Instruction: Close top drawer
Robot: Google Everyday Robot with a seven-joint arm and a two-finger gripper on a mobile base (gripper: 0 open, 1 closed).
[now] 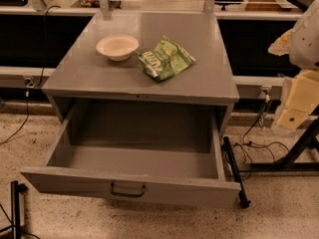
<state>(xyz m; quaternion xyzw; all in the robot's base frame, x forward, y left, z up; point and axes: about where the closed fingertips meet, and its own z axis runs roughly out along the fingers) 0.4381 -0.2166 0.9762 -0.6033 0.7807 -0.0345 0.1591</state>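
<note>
The top drawer [75, 179] is a wide grey metal box, pulled far out of the grey cabinet [89, 81] toward me. Its inside is empty. A small dark loop handle [127, 189] sits in the middle of its front panel. My arm comes in at the right edge, with white and pale yellow parts. The gripper [292, 117] hangs there, to the right of the cabinet and above floor level, well away from the drawer front and touching nothing.
A white bowl [117, 47] and a green snack bag [165, 58] lie on the cabinet top. A black stand leg [234, 171] runs along the floor beside the drawer's right side, with cables [251, 146] behind it. A black post [16, 203] stands at the lower left.
</note>
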